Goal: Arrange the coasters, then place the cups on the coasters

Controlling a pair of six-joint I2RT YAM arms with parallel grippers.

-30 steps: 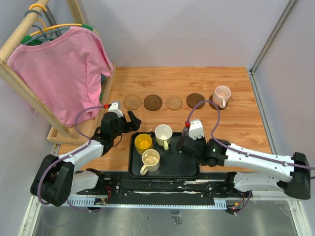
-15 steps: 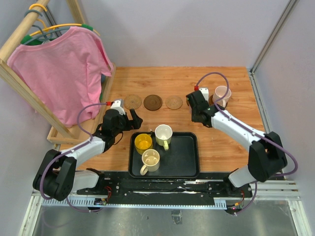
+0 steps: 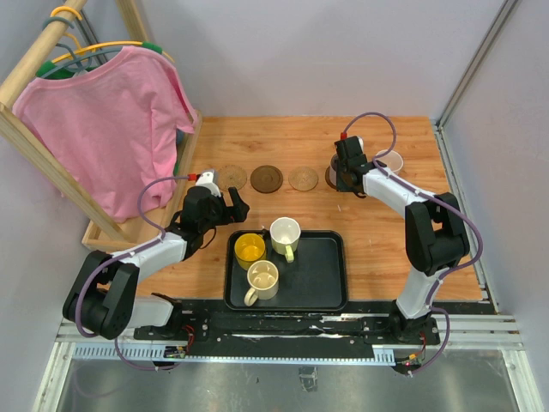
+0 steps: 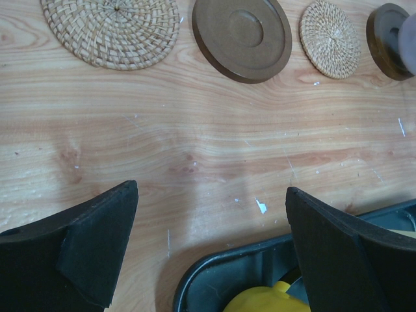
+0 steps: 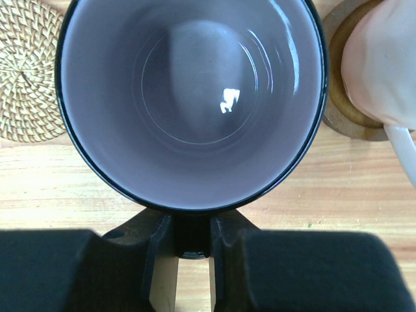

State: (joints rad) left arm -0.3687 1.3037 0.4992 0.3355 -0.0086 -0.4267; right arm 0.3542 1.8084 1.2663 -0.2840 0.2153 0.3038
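My right gripper [image 5: 193,237] is shut on the handle of the greyish-purple cup [image 5: 195,97], at the back row over the fourth coaster [image 3: 331,177], which the cup mostly hides. Whether the cup rests on it I cannot tell. A pale pink cup [image 5: 383,65] stands on a dark coaster [image 5: 344,120] just to the right. A tan coaster [image 4: 117,29], a dark coaster [image 4: 242,36] and another tan coaster [image 4: 329,39] lie bare in the row. My left gripper [image 4: 209,188] hangs open over the wood near the tray's corner, with nothing between its fingers.
The black tray [image 3: 317,275] at the near edge holds a yellow cup [image 3: 250,249], a whitish-green cup [image 3: 285,233] and a cream cup [image 3: 262,277]. A wooden rack with a pink shirt [image 3: 111,129] stands along the left side.
My right arm has swung from the tray's right side out to the back row, carrying the purple cup to the fourth coaster. The left gripper has shifted slightly and stays open.
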